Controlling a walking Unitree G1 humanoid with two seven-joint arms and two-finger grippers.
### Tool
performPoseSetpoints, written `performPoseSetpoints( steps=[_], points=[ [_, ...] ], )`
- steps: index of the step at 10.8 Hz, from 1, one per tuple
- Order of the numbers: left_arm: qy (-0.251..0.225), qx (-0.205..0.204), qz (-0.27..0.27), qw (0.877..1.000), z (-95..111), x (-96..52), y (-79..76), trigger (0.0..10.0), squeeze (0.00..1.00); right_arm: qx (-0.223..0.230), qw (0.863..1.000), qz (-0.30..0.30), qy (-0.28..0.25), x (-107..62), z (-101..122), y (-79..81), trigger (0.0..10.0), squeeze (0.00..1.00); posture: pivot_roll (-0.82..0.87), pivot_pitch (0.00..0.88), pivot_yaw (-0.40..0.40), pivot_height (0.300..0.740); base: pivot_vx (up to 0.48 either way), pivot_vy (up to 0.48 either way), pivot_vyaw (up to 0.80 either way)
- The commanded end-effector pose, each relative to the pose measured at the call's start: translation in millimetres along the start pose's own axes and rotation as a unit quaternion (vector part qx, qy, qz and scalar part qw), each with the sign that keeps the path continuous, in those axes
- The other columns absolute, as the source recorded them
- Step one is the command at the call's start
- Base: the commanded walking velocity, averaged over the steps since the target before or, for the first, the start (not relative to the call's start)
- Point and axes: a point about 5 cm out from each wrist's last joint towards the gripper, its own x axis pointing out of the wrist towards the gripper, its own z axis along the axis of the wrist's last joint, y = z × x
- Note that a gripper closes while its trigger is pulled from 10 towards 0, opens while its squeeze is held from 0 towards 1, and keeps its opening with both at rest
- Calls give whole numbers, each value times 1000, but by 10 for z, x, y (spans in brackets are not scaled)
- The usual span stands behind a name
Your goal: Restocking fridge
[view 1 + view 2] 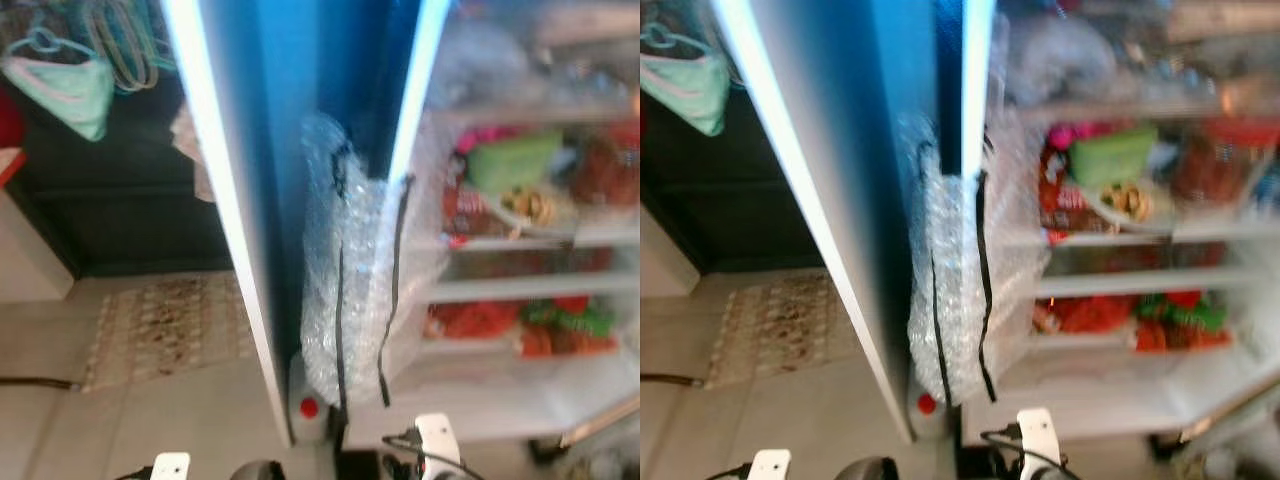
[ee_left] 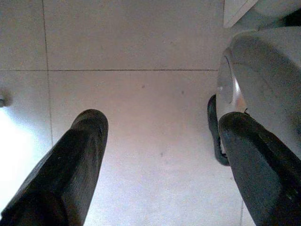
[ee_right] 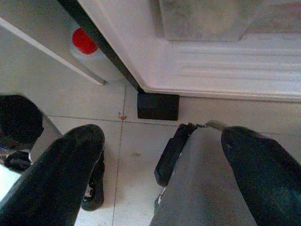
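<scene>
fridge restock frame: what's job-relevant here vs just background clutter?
Job-relevant:
- open fridge door
- stocked fridge shelves, green pack
- red-capped bottle at the door's foot
- left gripper and right gripper, both open, empty, pointing at the floor

Background:
- bubble wrap hanging at the door
- patterned rug
- mint garment on a hanger

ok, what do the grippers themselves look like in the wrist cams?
Left gripper: two thick, matte black fingers with rounded, blunt tips. Right gripper: the same pair of bulky black fingers. In the head view, a white block with a thin black cable sits at the bottom edge.
</scene>
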Motion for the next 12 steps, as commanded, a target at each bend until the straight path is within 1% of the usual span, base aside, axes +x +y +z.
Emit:
performPoseSetpoints(
  steps=[1, 3, 4, 5, 7, 8, 9, 10, 12],
  points=[
    [4, 6, -4, 1000, -16, -1, -12, 10000, 0, 15, 999, -5, 37, -34, -203, -19, 10000, 0, -8, 0, 38, 640, 0, 244, 0],
    [4, 6, -4, 1000, -16, -1, -12, 10000, 0, 15, 999, -5, 37, -34, -203, -19, 10000, 0, -8, 0, 38, 640, 0, 244, 0],
    [4, 12, -6, 1000, -20, -2, -13, 10000, 0, 18, 999, -10, 35, -35, -208, -21, 10000, 0, -8, 0, 40, 645, 0, 0, 0],
    [3, 20, -8, 1000, -24, -4, -14, 10000, 0, 17, 999, -18, 34, -38, -215, -27, 10000, 0, -8, 0, 40, 655, 0, 0, 0],
    [2, 22, -9, 1000, -29, -5, -15, 10000, 0, 22, 999, -19, 35, -38, -224, -25, 10000, 0, -8, 0, 43, 685, 0, 0, 0],
    [1, 21, -9, 1000, -29, -6, -13, 10000, 0, 22, 999, -19, 35, -37, -222, -22, 10000, 0, -8, 0, 43, 710, 0, 0, 0],
    [2, 21, -9, 1000, -48, -11, 0, 10000, 0, 23, 999, -21, 35, -36, -221, -23, 10000, 0, -7, 0, 43, 725, 0, 0, 0],
    [5, 22, -8, 1000, -113, -29, 48, 10000, 0, 24, 999, -22, 35, -36, -220, -23, 10000, 0, -6, 0, 43, 740, 0, 0, 0],
    [6, 21, -7, 1000, -139, -37, 63, 10000, 0, 24, 999, -24, 36, -34, -214, -24, 10000, 0, -2, 0, 41, 740, 0, 0, 0]
  ],
)
